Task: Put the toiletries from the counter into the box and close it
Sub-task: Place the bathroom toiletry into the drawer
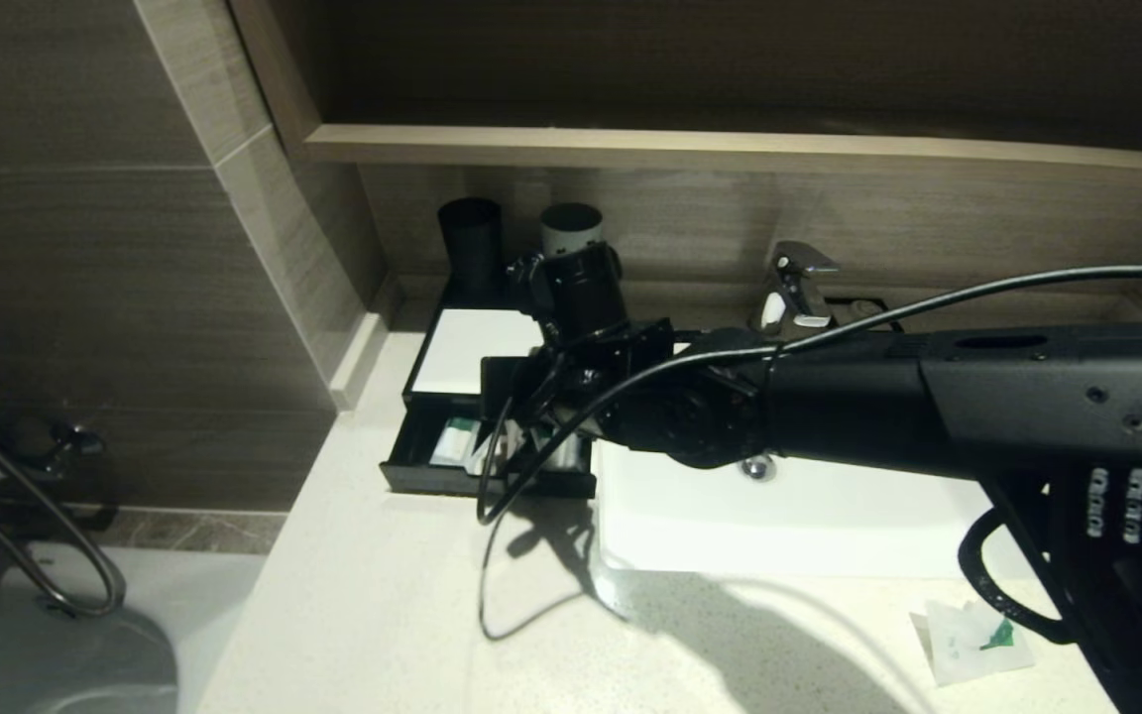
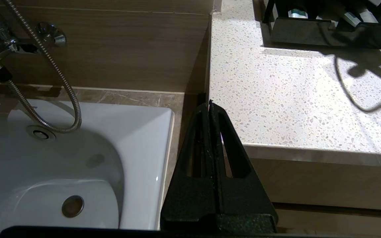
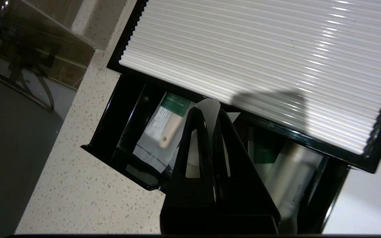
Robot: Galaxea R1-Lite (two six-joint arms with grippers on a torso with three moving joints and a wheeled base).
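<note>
**Drawer open, packet pinched over it**

While my right gripper (image 3: 213, 110) hangs over the box (image 1: 462, 349), fingers pressed together on a clear packet (image 3: 210, 109), drawer (image 3: 111, 142) is out w/ green-marked packets (image 3: 165, 125) inside. One squarish packet (image 1: 972, 640) lies on counter (image 1: 383, 615) near basin (image 1: 789, 526). Left gripper (image 2: 209, 105) pressed shut, parked off counter edge by tub.

In the head view the right arm (image 1: 928, 397) covers the near right part of the box (image 1: 462, 347), part of its open drawer (image 1: 432, 466) and the far edge of the basin (image 1: 779, 526); the right claw (image 1: 531, 436) is lost in the black of the wrist. In the right wrist view a thin clear packet (image 3: 210, 109) is pinched in that claw (image 3: 213, 114), its lower part hidden between the fingers. The packets in the drawer are partly covered, their print too small to read. The squarish packet (image 1: 972, 640) near the worktop's front right corner is partly behind the arm.
</note>
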